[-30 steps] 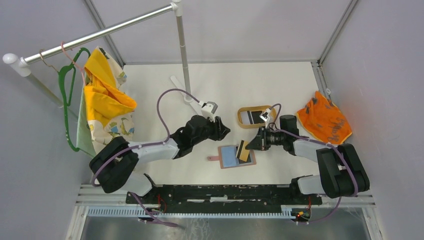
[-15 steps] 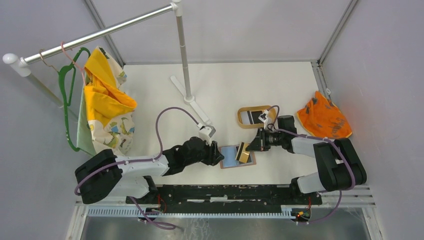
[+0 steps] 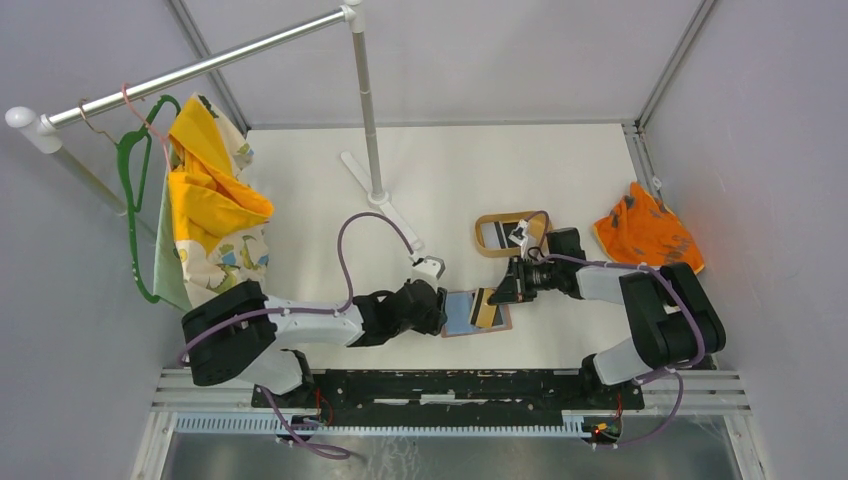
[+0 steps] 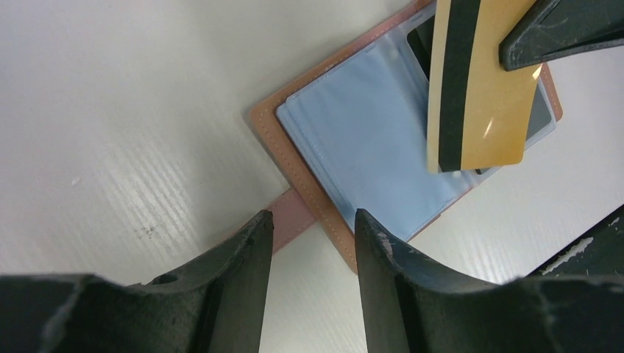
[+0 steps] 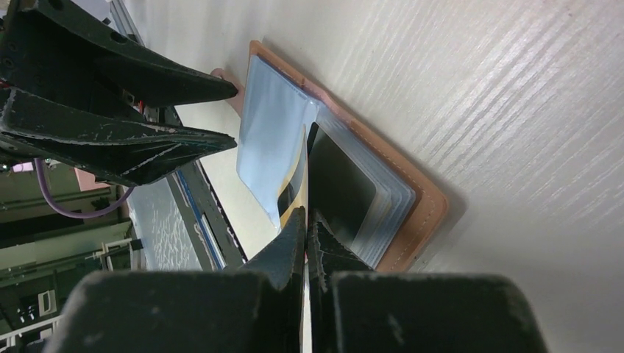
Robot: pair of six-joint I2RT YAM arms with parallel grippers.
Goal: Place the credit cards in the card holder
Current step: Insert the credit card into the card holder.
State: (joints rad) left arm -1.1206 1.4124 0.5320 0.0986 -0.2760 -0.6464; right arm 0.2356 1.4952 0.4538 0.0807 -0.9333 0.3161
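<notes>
The card holder [image 3: 462, 312] lies open on the table, reddish-brown with blue plastic sleeves; it also shows in the left wrist view [image 4: 353, 132] and the right wrist view [image 5: 419, 198]. My right gripper [image 3: 500, 294] is shut on a gold credit card [image 3: 487, 308] with a dark stripe [image 4: 486, 88]. It holds the card's edge down among the sleeves [image 5: 300, 173], next to a black card [image 5: 338, 187] in a sleeve. My left gripper [image 3: 436, 309] is open at the holder's left edge, its jaws either side of the snap tab [image 4: 291, 213]. More cards lie in the tan tray [image 3: 484, 222].
An orange cloth [image 3: 648, 243] lies at the right. A garment rack pole [image 3: 366, 100] stands behind on a white base [image 3: 392, 213]. A green hanger [image 3: 135, 200] with a yellow patterned garment [image 3: 215, 200] hangs at the left. The table's front rail [image 3: 450, 385] is just below the holder.
My left arm came down and toward the front from the table's middle to the holder's left edge. My right gripper lowered the gold card flatter into the sleeves.
</notes>
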